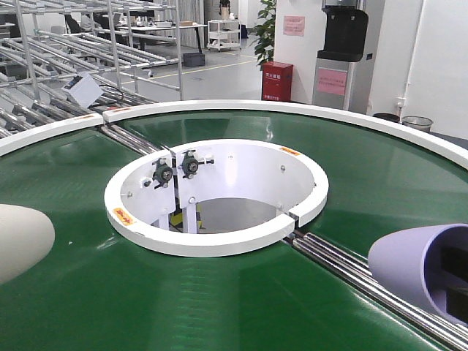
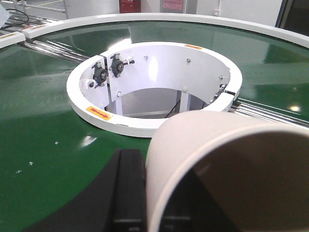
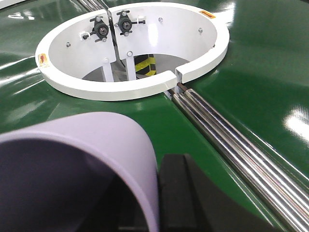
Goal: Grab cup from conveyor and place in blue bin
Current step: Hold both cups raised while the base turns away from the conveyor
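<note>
red box (image 1: 278,80) | water dispenser (image 1: 342,51) | plant (image 1: 265,33) | roller racks (image 1: 66,58)

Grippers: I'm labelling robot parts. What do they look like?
The left gripper and right gripper both show only matte black: a flat, blocky finger rising from a broader black body. No cables or markings are visible.

Conveyor (image 1: 219,292): belt dk green, rims white; sticker (image 2: 99,113) on inner ring yellow w/ red arrow. Cream cup (image 1: 22,241) at 9 o'clock, lilac cup (image 1: 409,259) at 4 o'clock. Hazard stripes (image 3: 146,64) inside opening yellow/blk; red cabinet (image 1: 277,80) at 12 o'clock.
</note>
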Tool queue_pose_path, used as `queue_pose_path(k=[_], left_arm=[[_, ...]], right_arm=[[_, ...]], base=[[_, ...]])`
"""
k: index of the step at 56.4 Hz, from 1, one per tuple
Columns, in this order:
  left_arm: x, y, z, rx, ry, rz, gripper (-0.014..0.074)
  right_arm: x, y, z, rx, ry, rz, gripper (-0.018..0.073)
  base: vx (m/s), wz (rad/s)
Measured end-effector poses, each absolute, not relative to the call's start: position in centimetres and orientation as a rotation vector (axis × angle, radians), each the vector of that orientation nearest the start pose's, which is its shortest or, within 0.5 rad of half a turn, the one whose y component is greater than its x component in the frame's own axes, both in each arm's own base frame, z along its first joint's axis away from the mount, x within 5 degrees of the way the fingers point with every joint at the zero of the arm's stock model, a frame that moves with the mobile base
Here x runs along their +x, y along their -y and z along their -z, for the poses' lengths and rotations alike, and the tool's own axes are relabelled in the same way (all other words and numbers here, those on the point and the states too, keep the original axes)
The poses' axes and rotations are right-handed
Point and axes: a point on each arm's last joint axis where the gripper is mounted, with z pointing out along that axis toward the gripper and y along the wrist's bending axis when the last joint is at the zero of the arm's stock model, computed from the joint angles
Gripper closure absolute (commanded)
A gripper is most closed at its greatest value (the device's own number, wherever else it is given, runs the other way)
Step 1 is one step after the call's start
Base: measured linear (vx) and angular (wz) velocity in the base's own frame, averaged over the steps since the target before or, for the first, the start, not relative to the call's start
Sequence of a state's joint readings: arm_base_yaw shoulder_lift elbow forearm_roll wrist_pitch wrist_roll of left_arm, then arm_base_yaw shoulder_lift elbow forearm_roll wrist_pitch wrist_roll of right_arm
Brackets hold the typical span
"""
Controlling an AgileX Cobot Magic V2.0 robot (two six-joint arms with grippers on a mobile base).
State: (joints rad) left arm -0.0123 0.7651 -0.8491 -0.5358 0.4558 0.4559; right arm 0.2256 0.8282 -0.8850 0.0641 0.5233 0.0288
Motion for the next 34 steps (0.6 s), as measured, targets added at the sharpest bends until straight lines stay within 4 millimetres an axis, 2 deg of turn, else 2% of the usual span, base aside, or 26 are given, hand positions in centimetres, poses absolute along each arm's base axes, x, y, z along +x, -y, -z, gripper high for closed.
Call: queue_pose_path(k=[34], left_arm=[[15.25, 2.24, -39.07, 0.143, -1.793, 0.237, 0.0603]], right_arm=[[16.21, -4.02, -38.12, -0.156, -1.95, -0.238, 0.0568]], base=[[0.0, 0.0]])
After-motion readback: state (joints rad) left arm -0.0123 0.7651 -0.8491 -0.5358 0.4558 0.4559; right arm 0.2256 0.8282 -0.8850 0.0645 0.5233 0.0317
